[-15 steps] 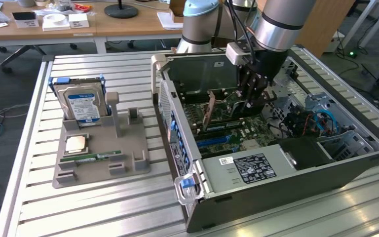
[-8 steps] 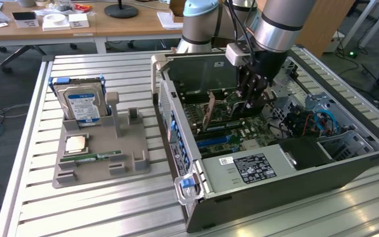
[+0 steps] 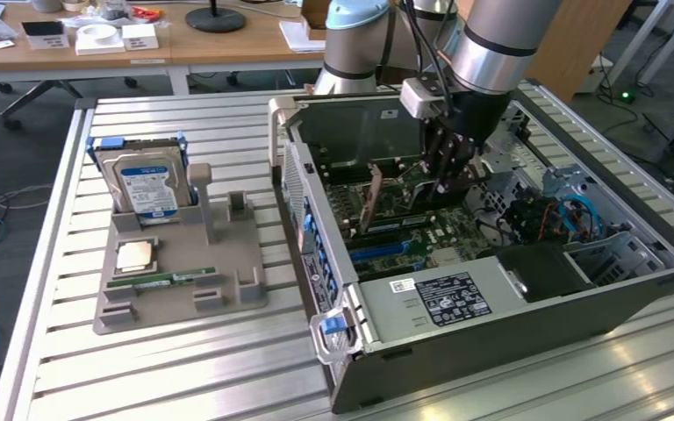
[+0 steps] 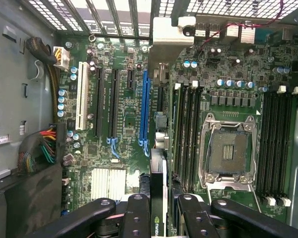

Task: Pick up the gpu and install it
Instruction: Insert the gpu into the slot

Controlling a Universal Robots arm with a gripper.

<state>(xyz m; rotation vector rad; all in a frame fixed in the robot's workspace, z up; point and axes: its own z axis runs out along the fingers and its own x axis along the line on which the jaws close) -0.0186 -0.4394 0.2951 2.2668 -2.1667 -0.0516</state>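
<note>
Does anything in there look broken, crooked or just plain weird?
Nothing looks damaged or spilled. The computer case lies on its side with its panel off, and the hand grips the gpu on edge over the motherboard. The processor socket is empty, which looks deliberate rather than a fault.

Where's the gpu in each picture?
Exterior view: the gpu stands upright inside the case, held by the end effector.
Wrist view: the gpu is seen edge-on, gripped in the end effector.
Shared landmark: the blue slot.
</note>
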